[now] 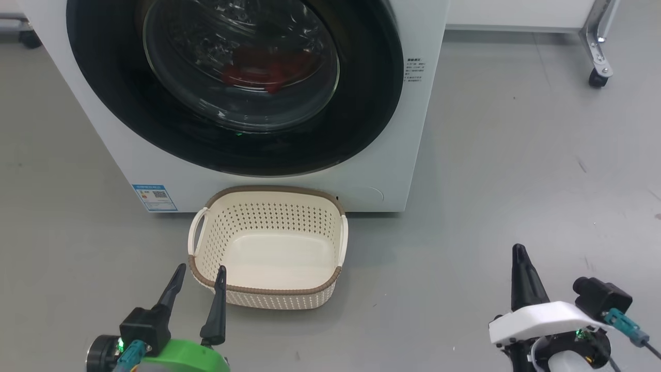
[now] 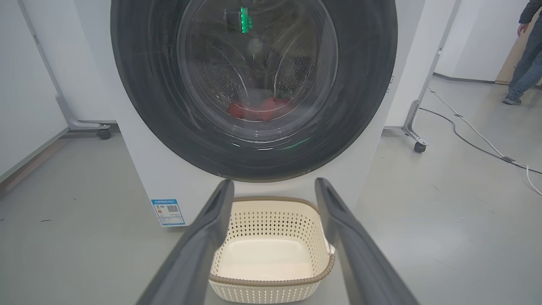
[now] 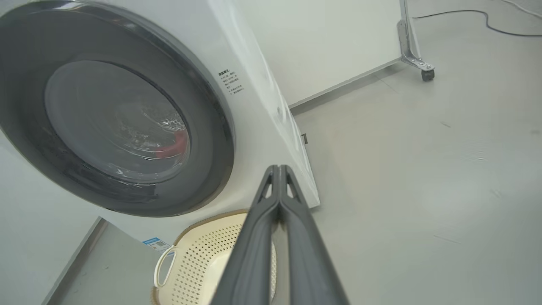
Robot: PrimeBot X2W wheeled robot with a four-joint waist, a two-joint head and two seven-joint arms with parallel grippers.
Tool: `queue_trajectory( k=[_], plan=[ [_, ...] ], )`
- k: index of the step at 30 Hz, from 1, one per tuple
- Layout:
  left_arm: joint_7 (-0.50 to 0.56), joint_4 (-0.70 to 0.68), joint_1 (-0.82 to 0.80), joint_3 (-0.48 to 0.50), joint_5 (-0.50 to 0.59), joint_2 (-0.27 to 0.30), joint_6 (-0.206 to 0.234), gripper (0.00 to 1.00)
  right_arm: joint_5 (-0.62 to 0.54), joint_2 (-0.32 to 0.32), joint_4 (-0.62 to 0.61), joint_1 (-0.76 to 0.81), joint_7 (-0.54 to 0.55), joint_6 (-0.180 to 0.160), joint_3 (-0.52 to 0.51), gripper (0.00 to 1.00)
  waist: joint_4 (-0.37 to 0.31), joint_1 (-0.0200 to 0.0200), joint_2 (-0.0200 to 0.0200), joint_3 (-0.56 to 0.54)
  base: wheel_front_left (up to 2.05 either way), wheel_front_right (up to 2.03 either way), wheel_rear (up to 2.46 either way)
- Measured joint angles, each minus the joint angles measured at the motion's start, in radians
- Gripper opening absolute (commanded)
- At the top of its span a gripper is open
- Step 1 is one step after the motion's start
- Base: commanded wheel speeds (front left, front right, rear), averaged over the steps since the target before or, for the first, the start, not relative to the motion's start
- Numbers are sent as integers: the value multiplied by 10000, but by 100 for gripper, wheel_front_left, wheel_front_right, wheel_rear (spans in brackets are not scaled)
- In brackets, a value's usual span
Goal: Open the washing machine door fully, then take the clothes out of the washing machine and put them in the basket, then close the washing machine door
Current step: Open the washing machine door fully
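White washer (image 1: 431,129); glossy black door (image 1: 364,103); red clothes (image 1: 263,70); cream basket (image 1: 279,217), hole-dotted, brown woven rim (image 1: 268,189), white handles (image 1: 196,230); blue label (image 1: 154,197); grey floor (image 1: 516,181).

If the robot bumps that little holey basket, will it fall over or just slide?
Probably slides: the basket sits empty, low and wide on smooth grey floor. Likely light, since its plastic walls are full of holes.

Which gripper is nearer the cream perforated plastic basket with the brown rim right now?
Left. The open left gripper is at the cream basket's near-left corner, fingertips by its rim. The shut right gripper stands well off to the basket's right.
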Motion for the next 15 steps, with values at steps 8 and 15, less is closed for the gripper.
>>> queue_trajectory(
  k=[8, 15],
  plan=[
    [-2, -259, -442, -2, 73, -2, -13, 100, 2729, 148, -138, -821, 650, 750, -968, 0, 119, 0, 0, 675, 0, 0, 0],
    [-2, -439, -884, -75, 155, -38, -105, 100, 5133, 132, -59, -1871, 1630, 909, -1841, 0, 321, 0, 0, 1303, 0, 0, 0]
  ],
)
